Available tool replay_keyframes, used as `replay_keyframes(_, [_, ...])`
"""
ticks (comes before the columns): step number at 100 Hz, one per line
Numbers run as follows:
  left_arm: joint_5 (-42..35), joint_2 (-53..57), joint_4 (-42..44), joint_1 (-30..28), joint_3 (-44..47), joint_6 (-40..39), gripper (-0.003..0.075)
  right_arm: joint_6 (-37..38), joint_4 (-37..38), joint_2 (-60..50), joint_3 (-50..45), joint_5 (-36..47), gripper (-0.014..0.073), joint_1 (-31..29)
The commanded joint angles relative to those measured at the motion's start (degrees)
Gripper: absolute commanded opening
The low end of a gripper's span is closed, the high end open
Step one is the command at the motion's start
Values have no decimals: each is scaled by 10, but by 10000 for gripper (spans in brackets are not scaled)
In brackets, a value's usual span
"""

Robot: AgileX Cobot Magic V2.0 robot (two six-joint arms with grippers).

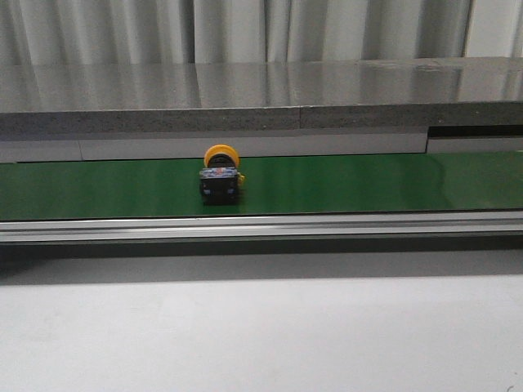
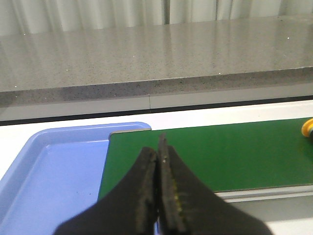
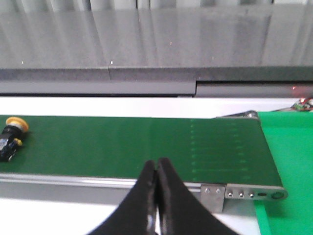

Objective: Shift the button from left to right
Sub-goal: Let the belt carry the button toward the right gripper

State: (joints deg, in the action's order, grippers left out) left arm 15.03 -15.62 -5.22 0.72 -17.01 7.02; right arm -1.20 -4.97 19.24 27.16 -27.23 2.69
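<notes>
Button [image 1: 221, 173] lies tipped over on the green belt [image 1: 368, 184], a little left of centre in the front view, yellow cap toward the far side and black body toward the near edge, so its long axis runs roughly near to far across the belt. Neither arm shows in that view. The left gripper [image 2: 160, 152] has its jaws pressed together and empty; from it the button [image 2: 307, 129] sits well off to the right, only the cap showing at the frame edge. The right gripper [image 3: 156, 165] is likewise closed on nothing, and the button [image 3: 11, 137] lies well to its left, whole in view. Which arm is nearer I cannot tell; both seem far off. Only the left wrist view shows the blue tray [image 2: 44, 186] at the belt's left end; only the right wrist view shows the belt's right end and the green surface [image 3: 288, 161] beyond it
</notes>
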Motion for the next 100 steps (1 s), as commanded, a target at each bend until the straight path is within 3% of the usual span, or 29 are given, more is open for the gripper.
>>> replay_keyframes(1, [-50,-4,-7,4,-17,1,-21,0,-3,62,68,-24,-66,0])
replay_keyframes(30, [-50,-4,-7,4,-17,1,-21,0,-51,220,181,-150,-66,0])
replay_keyframes(63, [-50,-4,-7,4,-17,1,-21,0,-95,287,197,-158,-47,0])
replay_keyframes(75, [-50,-4,-7,4,-17,1,-21,0,-97,288,197,-161,90,0])
replay_keyframes(94, [-50,-4,-7,4,-17,1,-20,0,-97,288,197,-159,500,0])
replay_keyframes(100, [-50,-4,-7,4,-17,1,-21,0,-97,288,197,-153,585,0])
